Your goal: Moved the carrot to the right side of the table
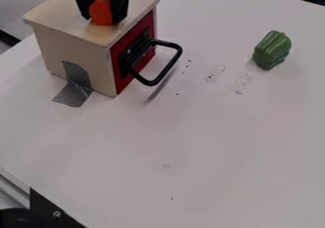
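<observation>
- The black gripper [101,19] is hanging near the top edge, at the upper left, over a pale wooden box [73,51].
- Its jaws are holding the orange carrot [100,11] between them.
- The carrot is showing against the box's top; whether it is touching that top, I cannot tell.
- The box is standing on the white desk [203,141], its red front [119,82] bearing a black handle [169,68] that is jutting out.
- Grey tape [75,94] is running from the box's side onto the desk.
- A green pepper [273,50] is resting at the upper right, well apart from the box.
</observation>
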Available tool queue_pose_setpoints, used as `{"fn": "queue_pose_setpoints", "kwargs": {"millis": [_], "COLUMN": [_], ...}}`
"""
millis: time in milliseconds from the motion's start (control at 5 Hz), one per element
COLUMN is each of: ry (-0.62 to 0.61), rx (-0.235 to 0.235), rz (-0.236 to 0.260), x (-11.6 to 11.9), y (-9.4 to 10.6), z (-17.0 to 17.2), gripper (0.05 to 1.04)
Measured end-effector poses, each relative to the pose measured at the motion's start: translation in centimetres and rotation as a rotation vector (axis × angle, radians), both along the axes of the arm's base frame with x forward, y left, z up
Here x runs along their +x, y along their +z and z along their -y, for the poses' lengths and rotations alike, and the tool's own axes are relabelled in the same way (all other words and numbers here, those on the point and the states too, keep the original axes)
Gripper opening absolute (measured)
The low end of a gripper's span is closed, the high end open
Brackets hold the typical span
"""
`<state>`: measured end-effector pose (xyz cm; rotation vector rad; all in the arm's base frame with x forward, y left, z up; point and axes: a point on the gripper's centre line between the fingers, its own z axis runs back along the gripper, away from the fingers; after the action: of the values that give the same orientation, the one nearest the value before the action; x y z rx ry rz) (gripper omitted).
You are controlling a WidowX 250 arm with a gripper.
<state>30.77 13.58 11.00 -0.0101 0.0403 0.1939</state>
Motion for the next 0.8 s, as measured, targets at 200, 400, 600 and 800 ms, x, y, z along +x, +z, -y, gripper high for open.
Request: {"fn": "queue_pose_setpoints", "kwargs": {"millis": [200,400,600,800], "ry": [-0.014,-0.092,-0.18,-0.253], "rx": [0.006,0.021,0.022,0.009], "rz": [0.013,0.056,0.061,0.025], "x": [0.5,1.5,1.9,0.3], "y": [0.1,1.7,2.1,0.8], "z": [0.9,3.9,8.3,12.4], "gripper": [0.627,0.627,0.627,0.626]}}
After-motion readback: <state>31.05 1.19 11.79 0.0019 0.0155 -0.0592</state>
